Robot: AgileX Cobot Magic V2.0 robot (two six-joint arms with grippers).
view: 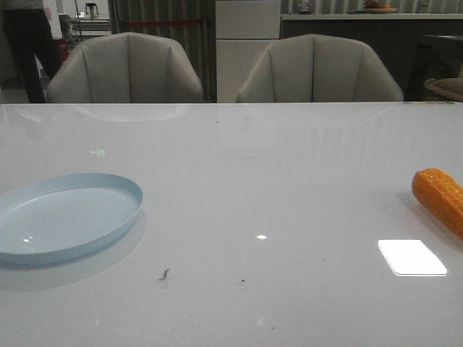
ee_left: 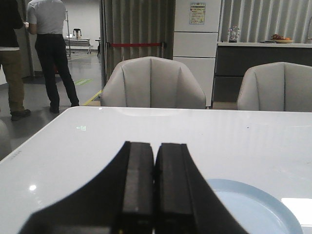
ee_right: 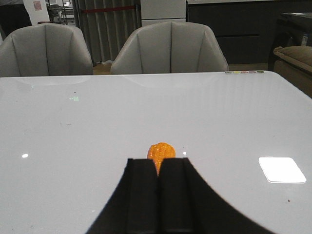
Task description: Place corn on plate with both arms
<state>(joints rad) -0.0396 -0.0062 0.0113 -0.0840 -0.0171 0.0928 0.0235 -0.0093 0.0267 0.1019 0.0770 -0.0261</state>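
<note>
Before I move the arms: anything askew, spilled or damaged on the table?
Nothing stands out. The plate sits flat and empty at the table's left, the corn lies intact at the far right, partly cut off in the front view. Only a few small dark specks mark the tabletop.

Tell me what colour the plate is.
Pale blue, plain and smooth. The plate shows best in the front view, at the table's left.

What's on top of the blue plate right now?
Nothing shows on the plate; the corn lies apart on the table. The left end effector hides part of the plate in the wrist view.
</note>
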